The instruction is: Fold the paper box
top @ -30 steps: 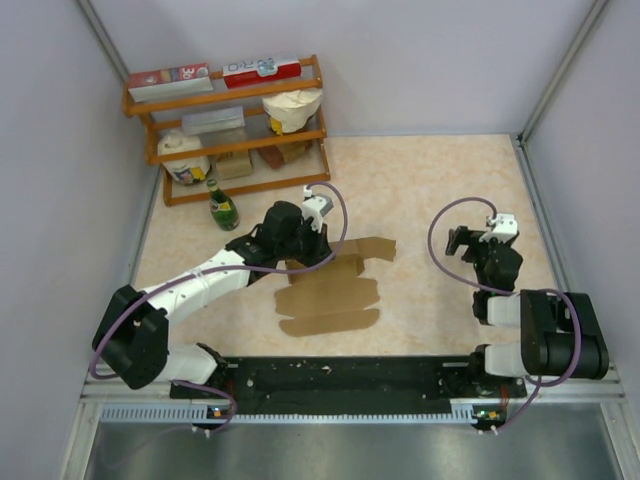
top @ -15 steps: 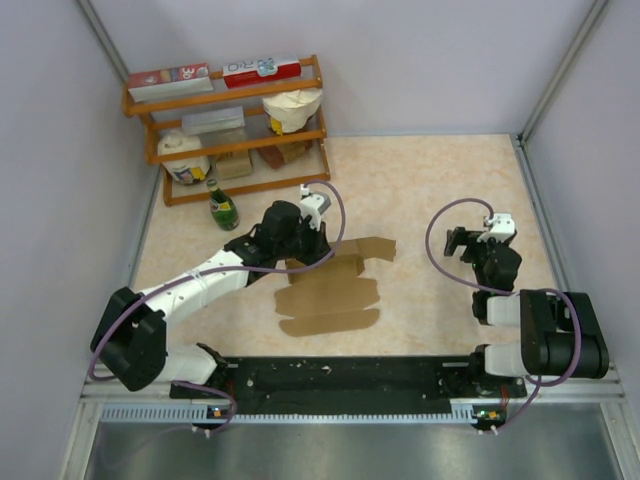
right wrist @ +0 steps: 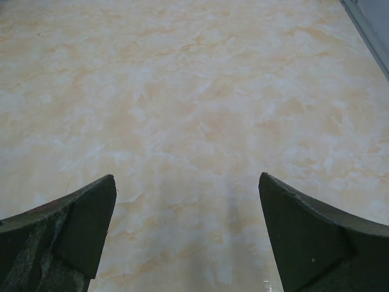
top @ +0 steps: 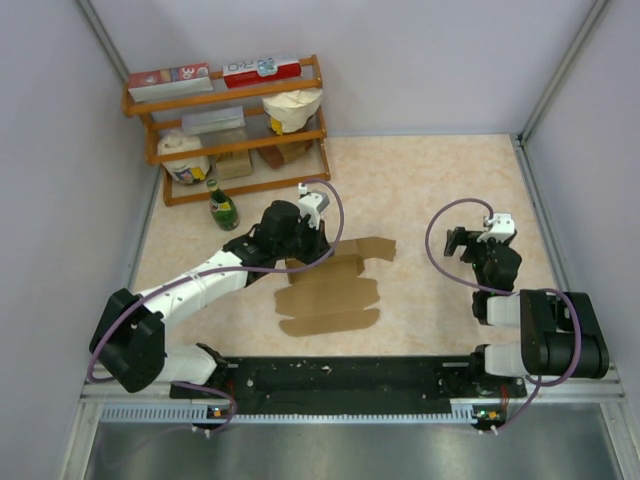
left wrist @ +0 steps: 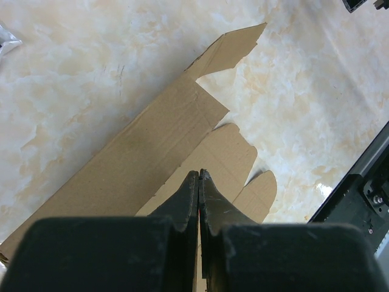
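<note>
Cream marbled desk (top: pixel 430 180) carries an orange-brown wooden shelf rack (top: pixel 250 186) at the far left corner. The mostly flat brown die-cut cardboard paper box (top: pixel 330 295) lies unfolded near the desk's middle, toward the left arm, with its scalloped flaps toward the near edge and one pointed tab reaching right. Only the back panel is raised, so I judge folding barely begun. The step in hand looks paused. Left claw (left wrist: pixel 199 175) is closed tight, nothing between the fingers, and its tips are over the box well above a scalloped flap, not touching the card. Right claw (right wrist: pixel 187 177) is spread wide over bare desk, well apart from the box. Next move likely calls for the right claw to come across and lift a flap while the left holds the sheet down.
</note>
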Available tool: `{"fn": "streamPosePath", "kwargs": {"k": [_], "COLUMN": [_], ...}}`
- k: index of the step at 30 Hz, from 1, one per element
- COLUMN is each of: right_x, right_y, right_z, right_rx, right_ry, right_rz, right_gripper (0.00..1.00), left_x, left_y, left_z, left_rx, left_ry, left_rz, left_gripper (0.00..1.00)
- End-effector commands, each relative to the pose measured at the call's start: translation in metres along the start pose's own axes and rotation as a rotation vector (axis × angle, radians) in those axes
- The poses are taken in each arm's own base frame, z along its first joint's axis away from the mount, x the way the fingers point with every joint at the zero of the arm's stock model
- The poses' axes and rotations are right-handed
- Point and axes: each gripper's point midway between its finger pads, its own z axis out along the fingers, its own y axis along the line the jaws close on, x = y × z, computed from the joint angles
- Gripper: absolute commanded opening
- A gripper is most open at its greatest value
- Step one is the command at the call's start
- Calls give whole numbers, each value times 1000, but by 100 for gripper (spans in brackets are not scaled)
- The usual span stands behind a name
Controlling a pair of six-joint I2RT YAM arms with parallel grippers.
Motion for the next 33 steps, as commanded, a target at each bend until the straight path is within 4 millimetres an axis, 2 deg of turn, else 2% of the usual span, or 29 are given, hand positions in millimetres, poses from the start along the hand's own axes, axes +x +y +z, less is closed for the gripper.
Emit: {"fn": "streamPosePath", "kwargs": {"k": [1,33], "right_x": [-22,-22], "right_y": [6,6], "right_z": [8,8], "right_rx": [-26,-26], "right_ry": [-70,-68], "right_rz": [-11,-10], "right_gripper": [99,99], "left_x": [-27,-28], "left_y": [-11,-13], "left_z": [-6,-7], "left_rx": [28,38], "left_ry": [-88,-94], "left_rz": [23,24], "left_gripper": [0,0]}}
